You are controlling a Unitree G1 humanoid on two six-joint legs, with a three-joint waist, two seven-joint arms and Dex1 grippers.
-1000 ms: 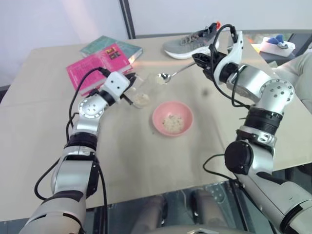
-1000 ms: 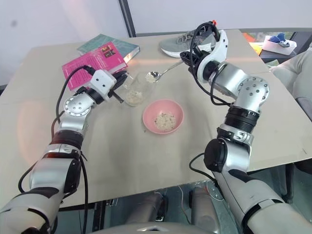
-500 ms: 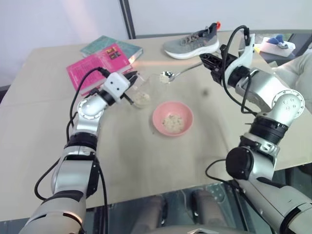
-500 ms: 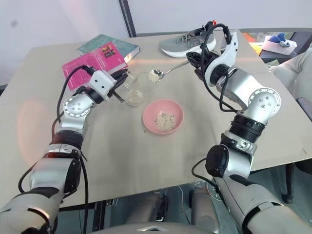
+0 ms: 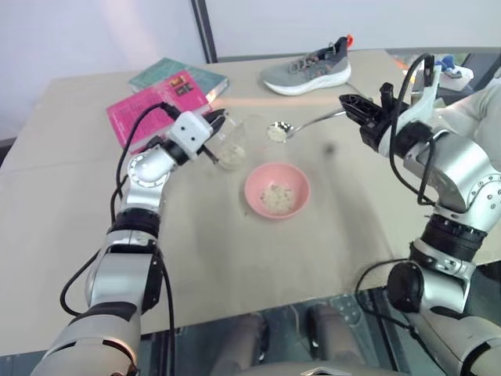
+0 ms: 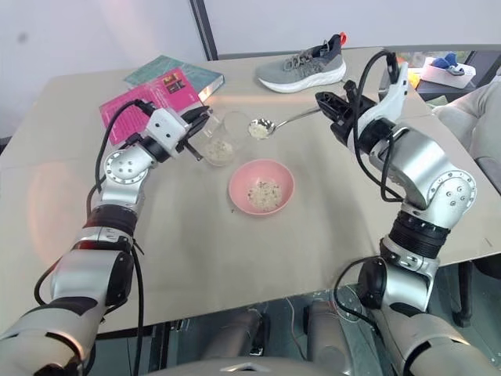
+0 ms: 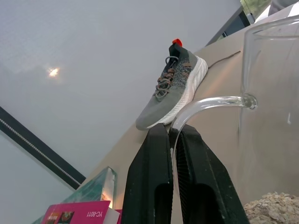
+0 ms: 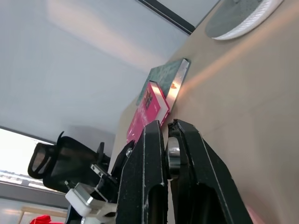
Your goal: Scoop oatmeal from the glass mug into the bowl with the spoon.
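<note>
— From where you stand, what can't you make out?

— The far end of the spoon's (image 6: 283, 122) handle vanishes between the right gripper's (image 6: 325, 103) black fingers, so I can't see how much is buried there. In the right wrist view only a bit of shiny metal shows, pinched between the two fingers (image 8: 142, 186). The glass mug (image 5: 232, 141) is so clear that its walls are hard to trace; I mostly find it by the oatmeal (image 5: 229, 159) lying in its bottom. Its handle is swallowed by the left gripper (image 5: 213, 125) too.

— So both grippers are clamped on something?

— Yes. The left one is closed on the mug's curved glass handle; the left wrist view shows the handle (image 7: 210, 105) running down between the two fingers. The right one is closed on the spoon's handle.

— How are the arms held?

— The left forearm reaches forward and inward, its gripper angled slightly upward, the mug just past its fingertips. The right arm is bent, wrist turned, gripper about level and pointing across toward the left arm. The spoon sticks out from it, its loaded scoop in the air, just right of the mug and beyond the pink bowl (image 6: 261, 187).

— And the bowl?

— On the table (image 5: 235, 258), nearer the robot than the spoon's tip, with some oats already in it.
</note>
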